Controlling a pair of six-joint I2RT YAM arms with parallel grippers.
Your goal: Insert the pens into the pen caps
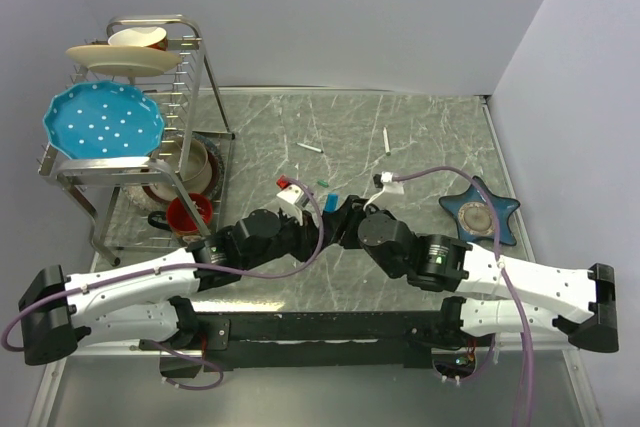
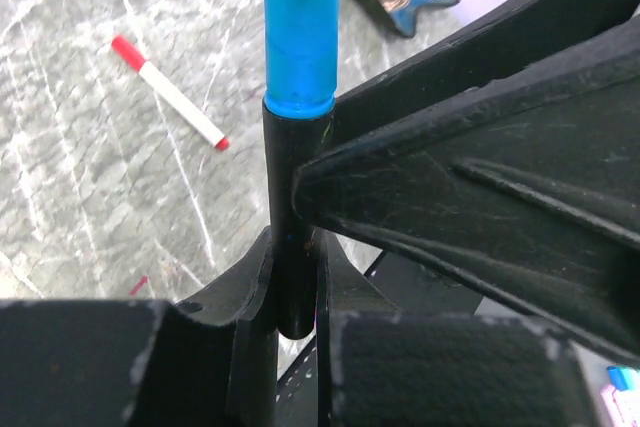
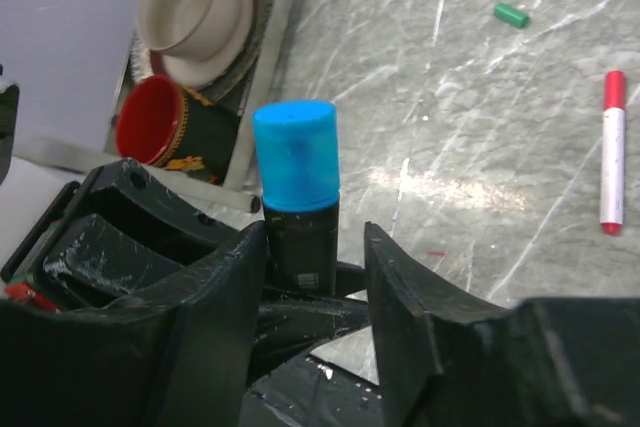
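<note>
Pinching black pen [image 2: 290, 237] w/ blue cap [image 2: 300, 27] on, left fingers [image 2: 225, 347] tight; right fingers [image 3: 420, 317] spread either side of it.

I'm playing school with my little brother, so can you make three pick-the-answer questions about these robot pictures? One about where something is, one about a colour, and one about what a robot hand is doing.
1. Where does the small green plastic cap lie?
A. on the grey marbled tabletop
B. inside a cup
C. on a plate

2. What colour is the cap on the thick black pen?
A. red
B. blue
C. green

3. What is the left hand doing?
A. open and empty
B. shut on the thick black pen
C. holding a plate

Answers:
1 A: the cap lies on bare tabletop, apart from the dishes.
2 B: both wrist views show a blue cap on top of the black barrel.
3 B: the left wrist view shows it clamped around the barrel's lower end.
</note>
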